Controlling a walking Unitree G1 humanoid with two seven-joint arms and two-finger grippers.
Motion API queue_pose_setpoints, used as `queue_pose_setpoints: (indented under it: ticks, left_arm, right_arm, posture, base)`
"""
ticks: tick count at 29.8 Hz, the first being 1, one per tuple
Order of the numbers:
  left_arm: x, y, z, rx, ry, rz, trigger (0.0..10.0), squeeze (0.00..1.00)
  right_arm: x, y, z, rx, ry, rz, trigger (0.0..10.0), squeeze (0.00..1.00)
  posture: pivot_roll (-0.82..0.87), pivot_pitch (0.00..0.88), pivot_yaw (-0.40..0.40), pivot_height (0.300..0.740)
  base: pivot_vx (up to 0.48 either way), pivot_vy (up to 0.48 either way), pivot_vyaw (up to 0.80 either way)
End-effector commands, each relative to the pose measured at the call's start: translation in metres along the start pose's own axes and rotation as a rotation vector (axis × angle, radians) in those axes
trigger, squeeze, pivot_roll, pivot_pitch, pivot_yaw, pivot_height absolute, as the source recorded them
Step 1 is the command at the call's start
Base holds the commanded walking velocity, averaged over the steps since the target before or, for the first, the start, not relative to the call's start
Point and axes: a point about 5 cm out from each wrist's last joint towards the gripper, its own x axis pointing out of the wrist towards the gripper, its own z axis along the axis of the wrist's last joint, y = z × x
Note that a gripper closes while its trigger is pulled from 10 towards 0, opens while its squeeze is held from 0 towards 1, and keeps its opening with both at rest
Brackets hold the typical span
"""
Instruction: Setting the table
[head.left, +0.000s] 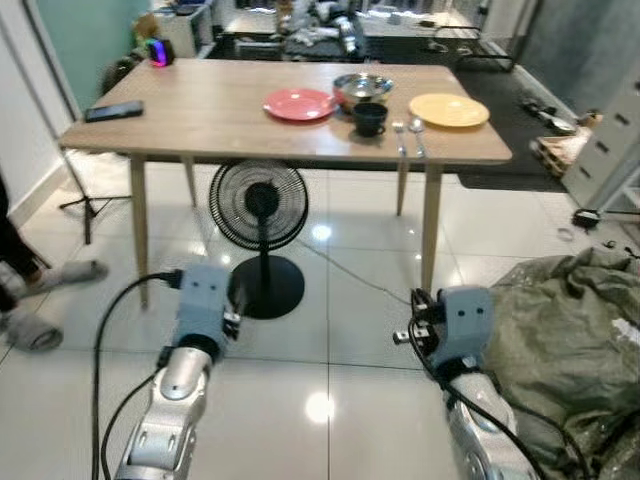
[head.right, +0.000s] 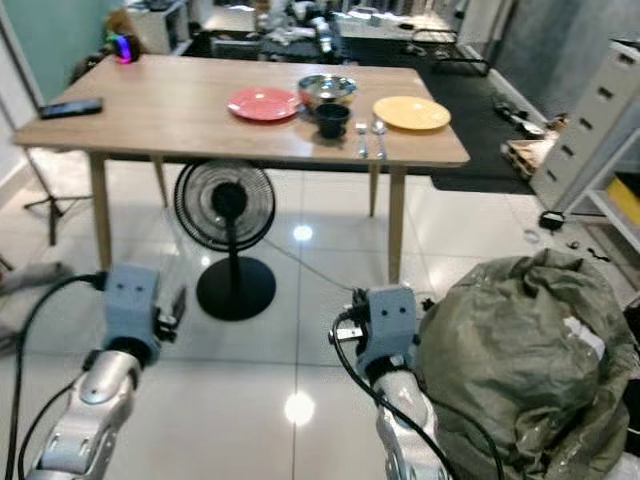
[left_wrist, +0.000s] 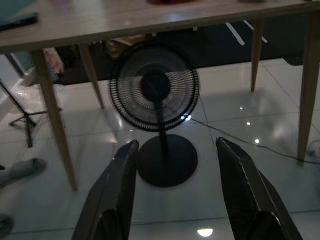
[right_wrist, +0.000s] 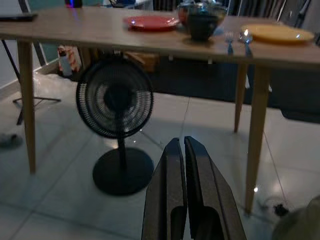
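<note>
Table (head.left: 200, 120) ahead, plates (head.left: 299, 103), cup (head.left: 369, 117), cutlery (head.left: 408, 131) bunched awaiting layout; left fingers (left_wrist: 114, 195) spread, right fingers (right_wrist: 170, 200) pressed together, both empty, low

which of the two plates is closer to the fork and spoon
The yellow plate, just beyond the fork and spoon; the pink plate lies past the black cup.

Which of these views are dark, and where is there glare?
Both wrist views are dim and underexposed; the eye views are bright and fairly sharp. In the left eye view, ceiling lights glare off the glossy white tile floor, beside the black pedestal fan.
</note>
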Motion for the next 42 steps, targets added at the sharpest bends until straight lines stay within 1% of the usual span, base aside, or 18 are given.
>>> queue_pose_setpoints:
  ticks: [1,4,7,11,18,21,23,24,27,29,30,31,33,34,35,36,37,42]
  left_arm:
    - [-0.006,0.007,-0.005,-0.011,0.021,0.043,10.0,0.25]
    - [-0.013,0.024,-0.003,0.000,0.014,0.117,10.0,0.24]
    - [-0.015,0.032,-0.001,0.008,0.008,0.143,10.0,0.24]
    - [-0.017,0.036,0.001,0.017,-0.008,0.162,10.0,0.24]
    - [-0.017,0.036,0.000,0.012,-0.003,0.169,10.0,0.24]
    - [-0.013,0.034,0.002,0.001,-0.004,0.151,10.0,0.24]
    - [-0.008,0.028,0.005,-0.005,-0.005,0.109,10.0,0.24]
    - [-0.008,0.028,0.005,-0.005,-0.005,0.109,10.0,0.24]
    - [-0.002,0.024,0.007,-0.002,-0.002,0.067,10.0,0.23]
    - [-0.002,0.024,0.007,-0.001,-0.002,0.063,10.0,0.23]
    - [0.000,0.022,0.007,-0.002,0.001,0.050,10.0,0.23]
    - [0.000,0.022,0.007,-0.002,0.001,0.050,10.0,0.23]
    - [0.001,0.021,0.007,-0.001,0.003,0.041,10.0,0.23]
    - [0.001,0.019,0.008,-0.001,0.003,0.029,10.0,0.23]
    - [0.001,0.019,0.008,-0.001,0.003,0.029,10.0,0.23]
    - [0.002,0.019,0.008,-0.002,0.003,0.023,10.0,0.23]
    - [0.002,0.019,0.009,-0.002,0.002,0.019,10.0,0.23]
    - [0.002,0.019,0.010,0.010,0.001,0.000,10.0,0.23]
  right_arm:
    - [0.001,0.002,-0.005,0.012,0.022,0.035,10.0,0.00]
    - [0.015,0.014,0.002,0.049,-0.002,0.103,10.0,0.00]
    - [0.025,0.020,0.008,0.103,-0.019,0.130,10.0,0.00]
    - [0.031,0.027,0.011,0.134,-0.019,0.173,10.0,0.00]
    - [0.033,0.030,0.008,0.126,-0.008,0.188,10.0,0.00]
    - [0.035,0.023,0.006,0.088,-0.001,0.131,10.0,0.00]
    - [0.036,0.013,0.006,0.068,-0.001,0.061,10.0,0.00]
    - [0.036,0.013,0.006,0.068,-0.001,0.061,10.0,0.00]
    - [0.033,0.003,0.004,0.003,0.013,0.000,10.0,0.00]
    - [0.032,0.002,0.004,-0.003,0.014,-0.004,10.0,0.00]
    - [0.031,-0.004,0.002,-0.047,0.026,-0.044,10.0,0.00]
    - [0.031,-0.004,0.002,-0.047,0.026,-0.044,10.0,0.00]
    - [0.030,-0.010,0.000,-0.089,0.052,-0.085,10.0,0.00]
    - [0.029,-0.023,-0.001,-0.134,0.061,-0.172,10.0,0.00]
    - [0.029,-0.023,-0.001,-0.134,0.061,-0.172,10.0,0.00]
    - [0.028,-0.032,-0.001,-0.157,0.062,-0.224,10.0,0.00]
    - [0.027,-0.035,0.000,-0.161,0.062,-0.238,10.0,0.00]
    - [0.024,-0.044,0.001,-0.151,0.057,-0.269,10.0,0.00]
  posture:
    - [-0.03,0.000,0.051,0.740]
    - [0.02,0.000,0.029,0.740]
    - [0.04,0.000,0.020,0.740]
    - [0.06,0.000,0.008,0.740]
    - [0.07,0.000,-0.006,0.740]
    - [0.07,0.000,-0.001,0.740]
    - [0.06,0.000,0.005,0.740]
    - [0.06,0.000,0.005,0.740]
    - [0.04,0.000,0.018,0.740]
    - [0.04,0.000,0.020,0.740]
    - [0.03,0.000,0.026,0.740]
    - [0.03,0.000,0.026,0.740]
    - [0.03,0.000,0.027,0.740]
    - [0.02,0.000,0.029,0.740]
    - [0.02,0.000,0.029,0.740]
    - [0.02,0.000,0.029,0.740]
    - [0.02,0.000,0.031,0.740]
    - [0.02,0.000,0.035,0.740]
  base:
    - [0.480,0.000,0.00]
    - [0.480,0.000,0.00]
    - [0.480,0.000,0.00]
    - [0.480,0.000,0.00]
    - [0.480,0.000,0.00]
    - [0.480,0.000,0.00]
    - [0.480,0.000,0.00]
    - [0.480,0.000,0.00]
    - [0.480,0.000,0.00]
    - [0.480,0.000,0.00]
    - [0.480,0.000,0.00]
    - [0.480,0.000,0.00]
    - [0.480,0.000,0.00]
    - [0.480,0.000,0.00]
    - [0.480,0.000,0.00]
    - [0.480,0.000,0.00]
    - [0.480,0.000,0.00]
    - [0.480,0.000,0.00]
